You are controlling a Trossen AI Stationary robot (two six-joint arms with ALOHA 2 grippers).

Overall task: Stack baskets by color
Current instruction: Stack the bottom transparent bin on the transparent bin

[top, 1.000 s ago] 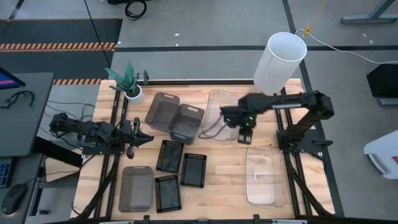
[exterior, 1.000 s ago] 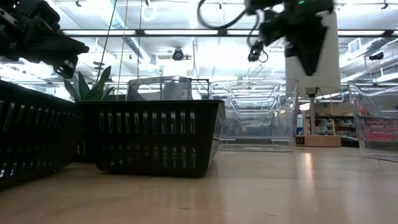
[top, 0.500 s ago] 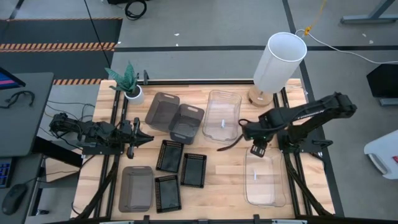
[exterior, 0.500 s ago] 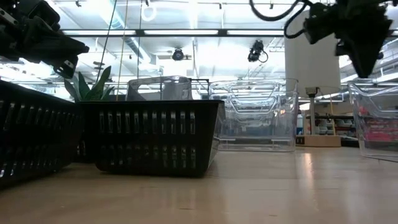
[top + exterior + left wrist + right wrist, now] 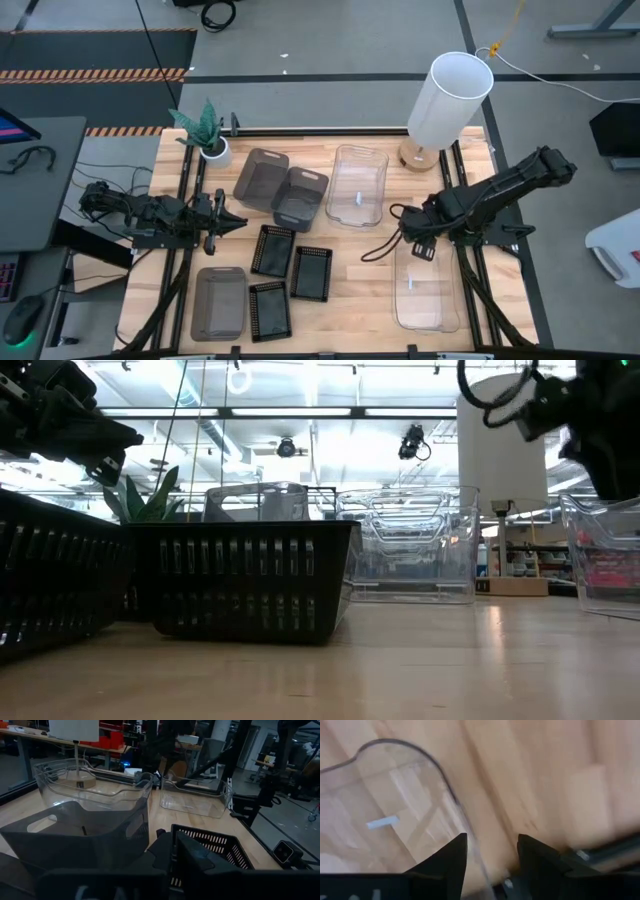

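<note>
Bright ceiling strip lights glare behind silhouetted black baskets [image 5: 245, 580] at table level; the right wrist view is motion-blurred.

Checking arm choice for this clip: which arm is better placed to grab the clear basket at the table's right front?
Right. The right end effector hovers open at the rim of that clear basket, while the left end effector waits shut across the table by the grey baskets.

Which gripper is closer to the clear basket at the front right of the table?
The right. The right gripper hangs open at the far rim of that clear basket. The left gripper waits across the table, beside the grey baskets.
</note>
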